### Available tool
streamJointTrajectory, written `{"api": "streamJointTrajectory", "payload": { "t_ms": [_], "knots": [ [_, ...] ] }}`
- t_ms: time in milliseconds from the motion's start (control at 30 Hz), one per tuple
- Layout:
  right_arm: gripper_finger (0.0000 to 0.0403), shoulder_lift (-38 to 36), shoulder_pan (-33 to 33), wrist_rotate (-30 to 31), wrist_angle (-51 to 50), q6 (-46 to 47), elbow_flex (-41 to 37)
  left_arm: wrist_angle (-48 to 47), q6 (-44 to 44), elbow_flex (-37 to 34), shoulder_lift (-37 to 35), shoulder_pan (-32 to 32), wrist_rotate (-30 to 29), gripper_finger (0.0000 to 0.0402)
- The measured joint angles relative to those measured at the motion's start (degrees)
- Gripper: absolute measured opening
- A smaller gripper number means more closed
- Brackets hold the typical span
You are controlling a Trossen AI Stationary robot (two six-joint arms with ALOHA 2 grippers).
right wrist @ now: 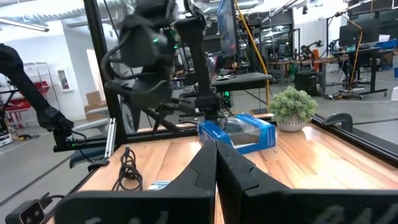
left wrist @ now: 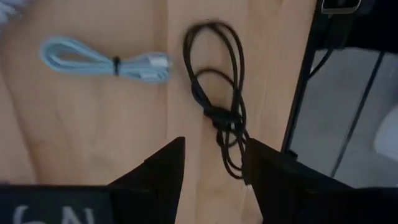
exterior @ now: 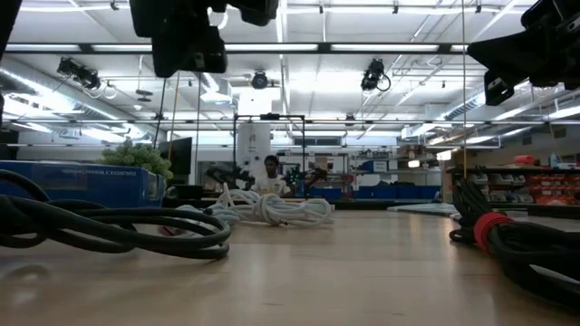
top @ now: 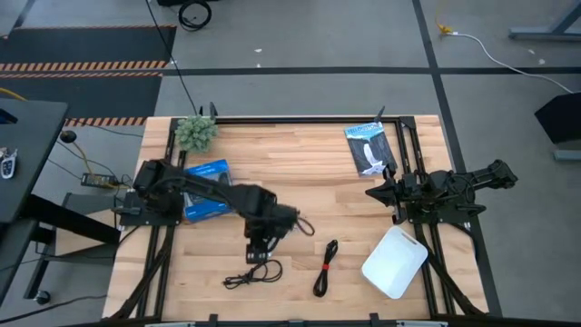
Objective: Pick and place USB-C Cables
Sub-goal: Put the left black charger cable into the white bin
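Observation:
My left gripper is open and hovers over the thin black loose loop, which lies flat on the table near its near edge. The short silver-grey bundle lies beside the loop. The black bundle with red lies to the right of the loop; its red band shows in the low view. The white coiled cable shows in the low view, resting on the table farther back. My right gripper is shut and waits above the table's right side.
A blue box lies under my left arm, with a small plant at the far left corner. A flat dark packet lies at the far right, and a white container sits at the near right. Bare wood lies in the table's middle.

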Motion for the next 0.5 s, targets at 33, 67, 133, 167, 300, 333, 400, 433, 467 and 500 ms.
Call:
{"api": "streamJointTrajectory", "payload": {
  "t_ms": [33, 67, 133, 167, 300, 333, 400, 433, 467, 500],
  "knots": [
    [0.0009, 0.0, 0.0, 0.0, 0.0, 0.0, 0.0, 0.7, -1.5, 0.0, 0.4, -1.1, -0.6, 0.0180],
    [0.0009, 0.0, 0.0, 0.0, 0.3, 0.0, 0.0, 0.6, -2.8, 0.0, 0.8, -2.2, -2.0, 0.0183],
    [0.0009, 0.0, 0.0, 0.0, 0.2, 0.0, 0.0, 0.1, -6.4, 0.0, 1.9, -4.4, -4.9, 0.0193],
    [0.0009, -0.1, 0.0, 0.0, 0.0, 0.0, 0.0, 0.1, -7.9, 0.0, 2.4, -5.4, -5.7, 0.0200],
    [0.0009, 0.0, 0.0, 0.0, 0.0, 0.0, 0.0, 0.4, -14.9, 0.0, 4.7, -8.6, -5.2, 0.0244],
    [0.0009, 0.0, 0.0, 0.0, 0.1, 0.0, 0.0, 0.6, -16.4, 0.0, 5.3, -9.2, -4.5, 0.0256],
    [0.0009, 0.0, 0.0, 0.0, 0.1, 0.0, 0.0, 1.1, -18.1, 0.0, 6.4, -10.2, -2.6, 0.0279],
    [0.0009, 0.0, 0.0, 0.0, 0.1, 0.0, 0.0, 1.8, -19.3, 0.0, 6.8, -10.6, -1.9, 0.0290],
    [0.0009, 0.0, 0.0, 0.0, 0.1, 0.0, 0.0, 2.2, -19.9, 0.0, 7.1, -11.1, -1.6, 0.0300],
    [0.0009, 0.0, 0.0, 0.0, 0.1, 0.0, 0.0, 2.6, -20.7, 0.0, 7.6, -11.6, -1.5, 0.0307]
  ]
}}
